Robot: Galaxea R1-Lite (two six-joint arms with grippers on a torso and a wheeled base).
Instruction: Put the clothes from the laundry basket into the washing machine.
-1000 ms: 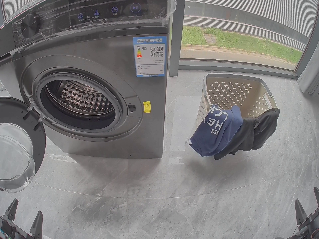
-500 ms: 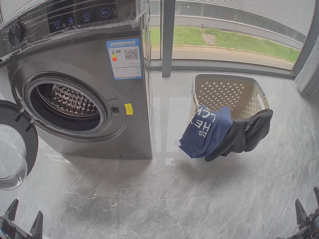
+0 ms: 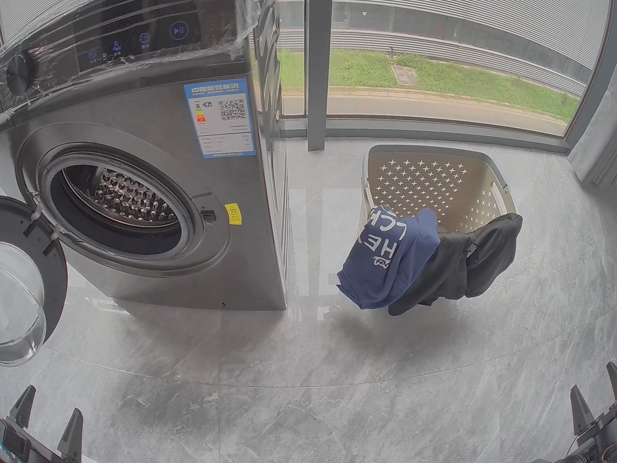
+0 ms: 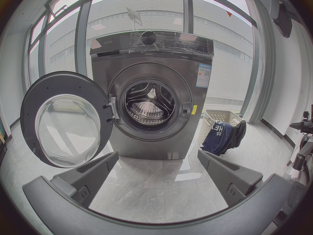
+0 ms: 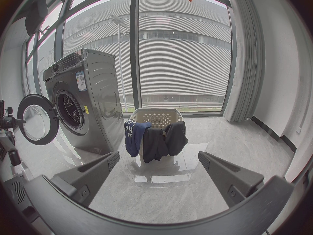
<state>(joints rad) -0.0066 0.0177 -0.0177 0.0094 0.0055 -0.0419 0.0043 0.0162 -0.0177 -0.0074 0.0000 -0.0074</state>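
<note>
Laundry basket (image 3: 443, 150) on the floor (image 3: 321, 381), just right of the washing machine (image 3: 154, 130), near the window (image 3: 450, 46). Draped over its near rim, touching each other and hanging down outside: blue shirt (image 3: 385, 265) and black garment (image 3: 469, 265). Machine door (image 3: 54, 278) wide open to the left, bare metal drum (image 3: 128, 197) showing. Open floor before both. Left gripper (image 4: 156, 155) and right gripper (image 5: 156, 155) low, well apart from the basket, jaws spread, pinching nothing.
</note>
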